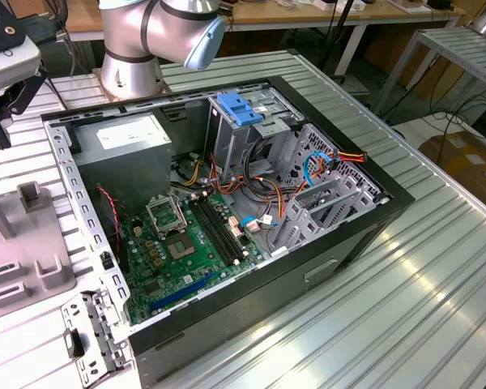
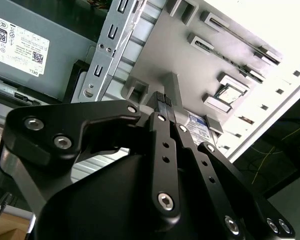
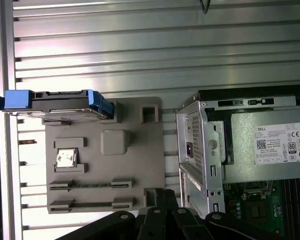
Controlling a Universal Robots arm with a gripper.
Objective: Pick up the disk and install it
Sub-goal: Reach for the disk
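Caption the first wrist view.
Disk on edge on the grey plate beside the computer case; gripper clear of it.

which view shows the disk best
The first wrist view: the disk stands on edge on the grey fixture, seen side-on with its blue rails unobstructed. The second wrist view seems to catch a corner of its label beside the hand. The exterior view gives part of that fixture.
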